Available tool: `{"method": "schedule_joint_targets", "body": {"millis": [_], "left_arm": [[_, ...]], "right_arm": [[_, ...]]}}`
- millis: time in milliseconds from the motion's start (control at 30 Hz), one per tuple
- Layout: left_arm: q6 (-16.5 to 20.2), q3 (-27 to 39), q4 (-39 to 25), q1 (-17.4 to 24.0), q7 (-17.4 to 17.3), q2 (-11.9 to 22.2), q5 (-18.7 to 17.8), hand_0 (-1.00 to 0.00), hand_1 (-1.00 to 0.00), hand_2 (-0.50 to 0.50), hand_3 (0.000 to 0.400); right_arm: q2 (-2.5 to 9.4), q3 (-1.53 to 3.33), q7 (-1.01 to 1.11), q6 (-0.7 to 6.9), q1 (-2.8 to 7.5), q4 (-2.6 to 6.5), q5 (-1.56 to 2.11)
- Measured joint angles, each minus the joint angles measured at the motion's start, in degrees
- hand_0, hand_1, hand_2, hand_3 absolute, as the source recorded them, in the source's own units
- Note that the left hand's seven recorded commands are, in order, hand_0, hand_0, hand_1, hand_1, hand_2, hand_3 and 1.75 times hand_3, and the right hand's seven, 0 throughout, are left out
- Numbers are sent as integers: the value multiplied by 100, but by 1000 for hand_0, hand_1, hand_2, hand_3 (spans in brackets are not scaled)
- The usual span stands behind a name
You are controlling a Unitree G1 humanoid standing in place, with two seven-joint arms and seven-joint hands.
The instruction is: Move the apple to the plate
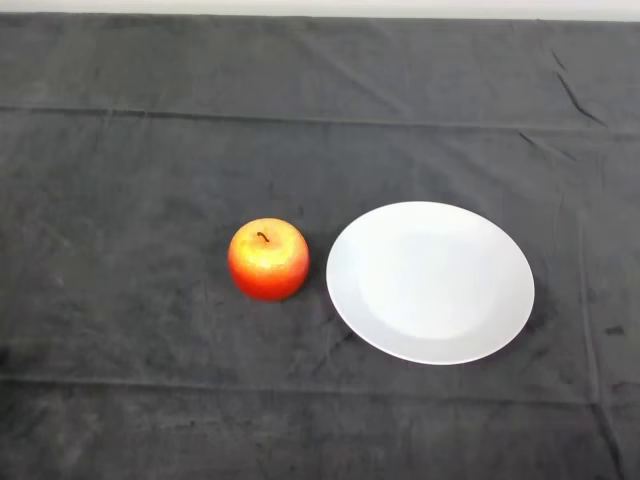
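Note:
A red and yellow apple (268,259) stands upright on the dark cloth, stem up, near the middle of the head view. A white round plate (430,281) lies just to its right, a small gap between them. Nothing lies on the plate.
The dark cloth (120,180) covers the whole table, with a few creases. The table's far edge runs along the top of the view.

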Motion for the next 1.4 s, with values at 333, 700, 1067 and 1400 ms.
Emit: {"method": "schedule_joint_targets", "body": {"millis": [333,700,1067,1400], "left_arm": [[-2,13,-58,8,-47,-31,0,0,0,0,0],[-73,20,-60,12,-154,-39,1,0,0,0,0],[0,12,-263,-95,-195,-26,169,0,0,0,0],[-251,-47,-267,-165,-24,-27,485,0,0,0,0]], "right_arm": [[0,2,0,0,0,0,5],[0,2,0,0,0,-1,10],[26,58,-4,0,42,-29,12],[30,60,-4,0,43,-29,12]]}}
